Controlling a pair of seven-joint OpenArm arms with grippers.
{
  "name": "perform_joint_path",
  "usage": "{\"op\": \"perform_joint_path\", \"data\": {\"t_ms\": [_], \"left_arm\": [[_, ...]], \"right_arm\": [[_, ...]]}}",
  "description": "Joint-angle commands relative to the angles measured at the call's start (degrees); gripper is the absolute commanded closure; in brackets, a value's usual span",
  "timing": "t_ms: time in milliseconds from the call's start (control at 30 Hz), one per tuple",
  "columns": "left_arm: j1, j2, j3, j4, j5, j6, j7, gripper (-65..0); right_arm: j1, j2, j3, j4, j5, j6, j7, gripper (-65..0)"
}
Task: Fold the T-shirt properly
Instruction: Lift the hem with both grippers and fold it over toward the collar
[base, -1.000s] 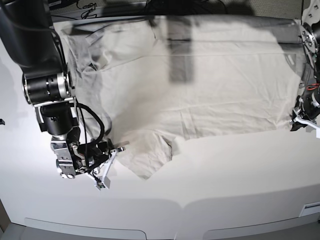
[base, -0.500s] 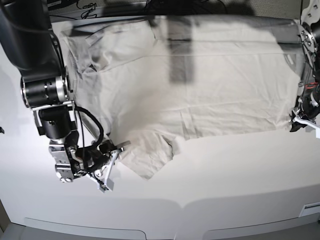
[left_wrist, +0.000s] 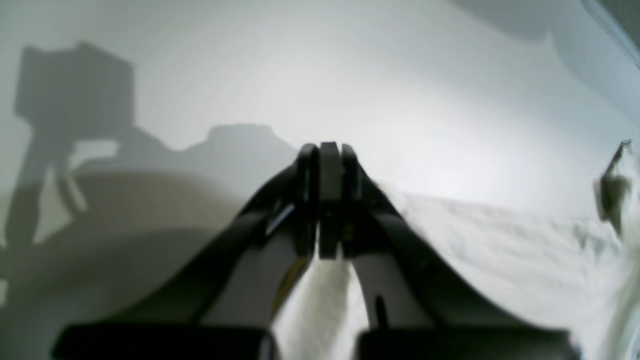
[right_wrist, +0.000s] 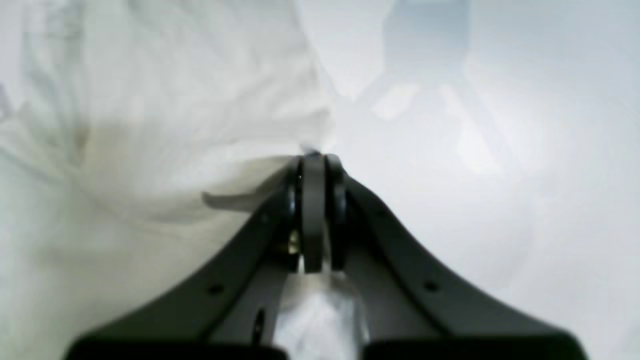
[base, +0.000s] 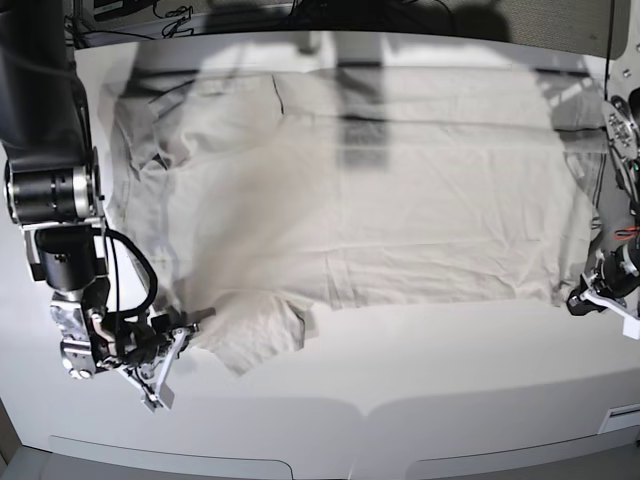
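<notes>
The pale beige T-shirt (base: 400, 190) lies spread flat across the white table (base: 450, 400), neck end at the base view's left. My right gripper (base: 190, 330) is at the front left, shut on the near sleeve's edge; in the right wrist view its tips (right_wrist: 315, 162) pinch cloth (right_wrist: 150, 125). My left gripper (base: 580, 298) is at the right, shut on the near hem corner; in the left wrist view the closed tips (left_wrist: 327, 150) have cloth (left_wrist: 500, 250) running between the fingers.
The table's front edge (base: 360, 412) runs below the shirt. The right arm's dark body (base: 50, 190) stands over the table's left side. The left arm's links (base: 622, 120) rise along the right edge. Cables lie behind the table (base: 180, 15).
Both grippers have moved toward the table's front, and the right one also leftward. The shirt has been dragged with them, left and toward the front, and lies flatter.
</notes>
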Motion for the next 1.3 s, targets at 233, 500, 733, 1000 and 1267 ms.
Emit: {"op": "perform_joint_path", "data": {"t_ms": [233, 500, 733, 1000, 1267], "left_arm": [[-0.94, -1.62, -0.15, 0.85, -1.16, -0.58, 1.9, 0.0], [-0.55, -2.54, -0.17, 0.85, -4.07, -0.58, 1.4, 0.0], [3.43, -2.54, -0.17, 5.68, -4.22, -0.58, -1.2, 0.0], [14.82, -2.6, -0.17, 22.29, -11.32, -0.58, 3.45, 0.0], [28.61, -3.08, -0.22, 42.07, -16.17, 4.26, 3.32, 0.0]], "right_arm": [[2.29, 0.92, 0.11, 1.57, 5.4, 2.85, -4.15, 0.0], [1.86, 1.86, 0.11, 2.95, 10.67, 2.85, -5.86, 0.0], [1.86, 2.62, 0.11, 5.86, 14.34, 2.85, -8.2, 0.0], [-2.8, 3.5, 0.11, 19.37, 21.51, 2.85, -16.52, 0.0], [-17.11, 9.75, 0.17, 43.19, 25.16, -2.56, -17.4, 0.0]]}}
